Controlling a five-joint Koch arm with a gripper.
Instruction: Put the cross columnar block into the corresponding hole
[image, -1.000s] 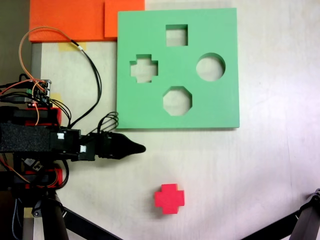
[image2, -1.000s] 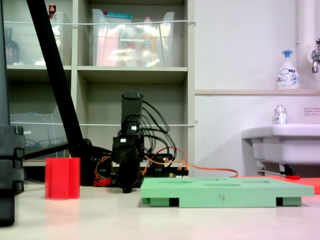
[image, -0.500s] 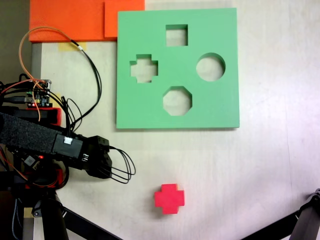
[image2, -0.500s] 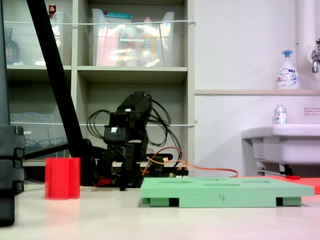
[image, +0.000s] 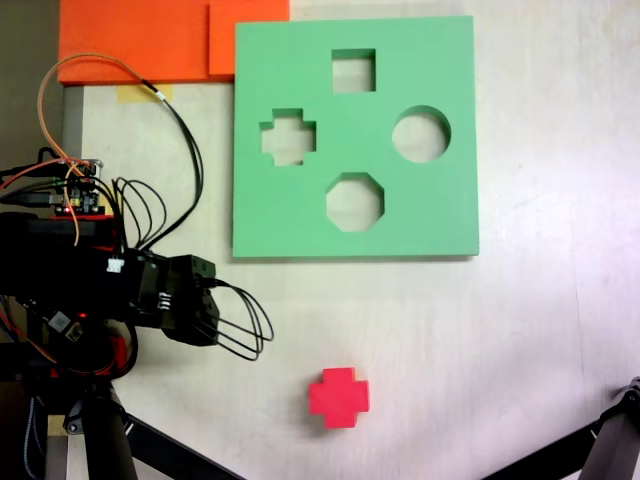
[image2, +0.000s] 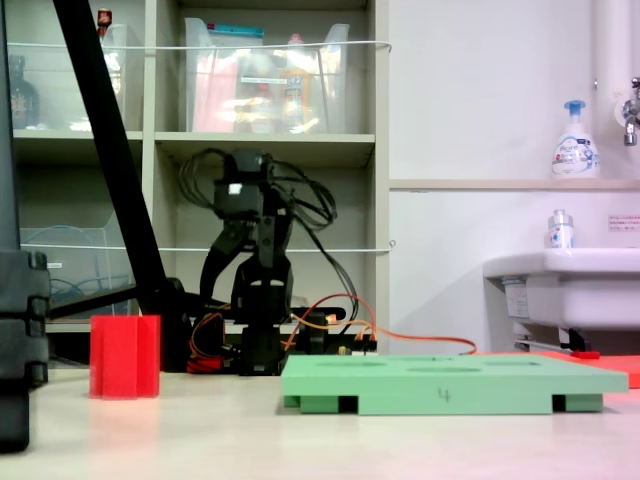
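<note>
Fixed views, bright red plus-shaped cross columnar block (image: 338, 397), standing upright (image2: 124, 357)

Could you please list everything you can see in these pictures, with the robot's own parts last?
Cross block: one, red, on the table below the board in a fixed view.
Foam board: one, green, on the table, with cross hole, square, round and octagonal cutouts.
Foam sheets: orange, top left corner.
Shelf unit: one, behind the arm, holding clear bins.
Sink: one, white, at right.
Soap bottle: one, white and blue, on a ledge.
Arm: one, black, raised; the gripper is empty, but whether it is open or shut cannot be told.
</note>
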